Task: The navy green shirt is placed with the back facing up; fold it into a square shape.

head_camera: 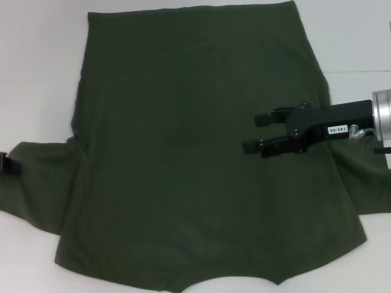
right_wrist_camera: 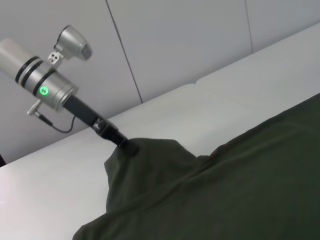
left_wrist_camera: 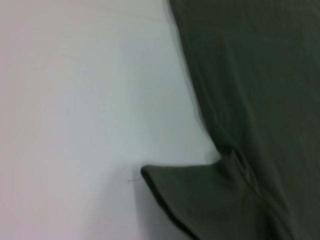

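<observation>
The navy green shirt [head_camera: 195,159] lies spread flat on the white table [head_camera: 36,73], plain side up, with its sleeves out to both sides. My left gripper [head_camera: 6,163] is at the tip of the left sleeve. In the right wrist view the left gripper [right_wrist_camera: 124,143] pinches that sleeve [right_wrist_camera: 145,160] and holds it up in a peak. The left wrist view shows the same sleeve [left_wrist_camera: 200,200] and the shirt's side edge. My right gripper [head_camera: 259,131] hovers over the right half of the shirt, fingers pointing left and open, holding nothing.
White table surface [left_wrist_camera: 75,100] surrounds the shirt on the left and at the back. A pale panelled wall [right_wrist_camera: 175,45] stands behind the table. The shirt's neckline runs close to the head view's bottom edge.
</observation>
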